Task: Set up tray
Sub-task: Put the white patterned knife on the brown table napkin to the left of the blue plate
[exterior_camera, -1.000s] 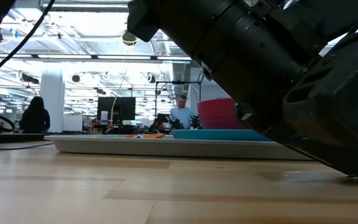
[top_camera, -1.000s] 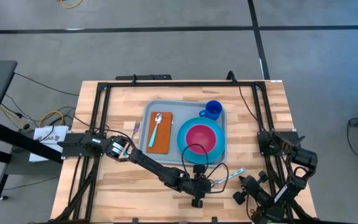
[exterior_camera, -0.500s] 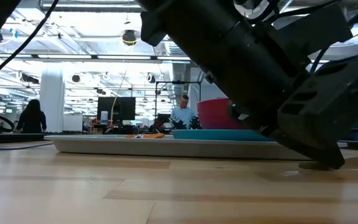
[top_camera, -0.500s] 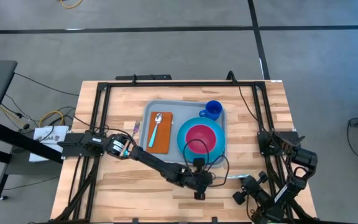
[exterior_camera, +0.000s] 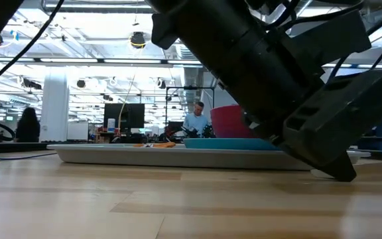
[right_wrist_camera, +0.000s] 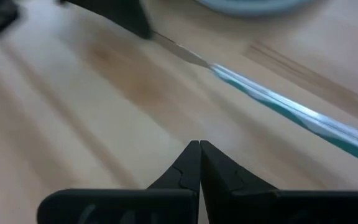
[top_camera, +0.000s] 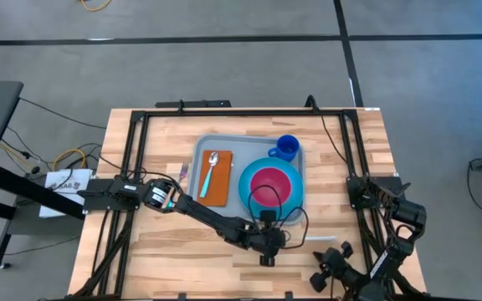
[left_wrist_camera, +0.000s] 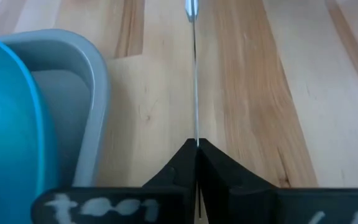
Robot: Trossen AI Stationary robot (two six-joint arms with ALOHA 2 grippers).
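Observation:
The light grey-blue tray (top_camera: pixel 249 142) lies mid-table. It holds a brown-orange napkin (top_camera: pixel 214 180) with a spoon (top_camera: pixel 211 167), a blue cup (top_camera: pixel 286 148) and a light-blue plate (top_camera: pixel 249 196) under a pink bowl (top_camera: pixel 270 184). A purple fork lies on the wood just left of the tray. My left gripper (top_camera: pixel 281 241) is just near of the tray's near right corner, shut on a knife (top_camera: pixel 320 241) with a teal handle (right_wrist_camera: pixel 278 106). My right gripper (top_camera: pixel 323 274) is shut and empty, near of the knife. My left gripper pinches the knife's metal blade (left_wrist_camera: pixel 196 134) between its two fingers, at the blade's end. The fingers (left_wrist_camera: pixel 179 165) slant down from the table's left and lie along the knife. The knife points toward the table's right edge, low over the wood; whether it rests there, I cannot tell.
The tray's near right corner (left_wrist_camera: pixel 95 68) and the plate's rim (left_wrist_camera: pixel 17 124) lie close beside my left gripper. Bare wood shows to the right of the tray (top_camera: pixel 333 184) and along the near edge (top_camera: pixel 182 267). Black frame rails (top_camera: pixel 136 167) run along both sides.
My left gripper has moved a little toward the tray and shut on the knife, and the knife has turned from slanting to lying level, left to right. My right gripper has drawn back toward the table's near edge, away from the knife's handle.

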